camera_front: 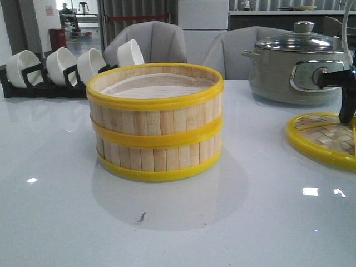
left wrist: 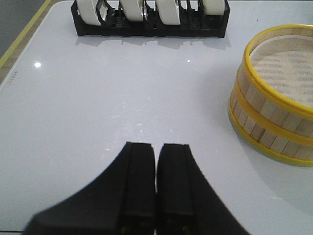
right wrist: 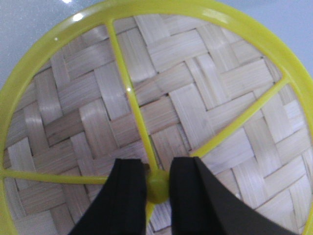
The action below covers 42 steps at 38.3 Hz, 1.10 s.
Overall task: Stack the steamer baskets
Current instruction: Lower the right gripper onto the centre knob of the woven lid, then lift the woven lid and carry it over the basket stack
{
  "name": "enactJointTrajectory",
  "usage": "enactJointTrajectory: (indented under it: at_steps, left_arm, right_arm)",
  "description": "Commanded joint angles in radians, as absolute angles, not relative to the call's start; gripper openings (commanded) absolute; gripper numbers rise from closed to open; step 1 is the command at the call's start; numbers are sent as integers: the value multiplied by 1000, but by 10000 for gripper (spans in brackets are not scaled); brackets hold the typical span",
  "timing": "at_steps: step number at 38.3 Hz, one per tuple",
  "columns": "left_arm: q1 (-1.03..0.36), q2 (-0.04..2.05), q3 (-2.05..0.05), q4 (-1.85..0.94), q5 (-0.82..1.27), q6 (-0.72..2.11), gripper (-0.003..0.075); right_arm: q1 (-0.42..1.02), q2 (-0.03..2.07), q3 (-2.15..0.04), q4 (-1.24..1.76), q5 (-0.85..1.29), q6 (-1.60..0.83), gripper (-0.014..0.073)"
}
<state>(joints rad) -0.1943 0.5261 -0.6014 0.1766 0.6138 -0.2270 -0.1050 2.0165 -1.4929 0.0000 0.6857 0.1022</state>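
Note:
Two steamer baskets [camera_front: 156,122] stand stacked one on the other in the middle of the white table; the stack also shows in the left wrist view [left wrist: 274,98]. The upper one shows its white liner. My left gripper [left wrist: 156,152] is shut and empty, high over bare table to the left of the stack. My right gripper [right wrist: 157,169] is over the flat woven bamboo lid [right wrist: 161,107], its jaws closed on the lid's yellow centre knob [right wrist: 158,187]. In the front view the lid [camera_front: 320,136] lies at the right edge under the right arm [camera_front: 345,94].
A black rack with white bowls [camera_front: 61,69] stands at the back left, also seen in the left wrist view [left wrist: 151,19]. A grey lidded pot [camera_front: 297,64] stands at the back right behind the lid. Grey chairs are beyond the table.

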Motion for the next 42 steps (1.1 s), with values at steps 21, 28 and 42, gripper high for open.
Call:
enactJointTrajectory:
  at_steps: [21,28,42]
  left_arm:
    - [-190,528,-629,184,538,-236,87]
    - [-190,528,-629,184,538,-236,87]
    - [-190,528,-629,184,538,-236,87]
  right_arm:
    - [72,1754,-1731,-11,788,96,54]
    - [189,1750,-1875,16,867,96,54]
    - [462,1797,-1932,48,873,96,54]
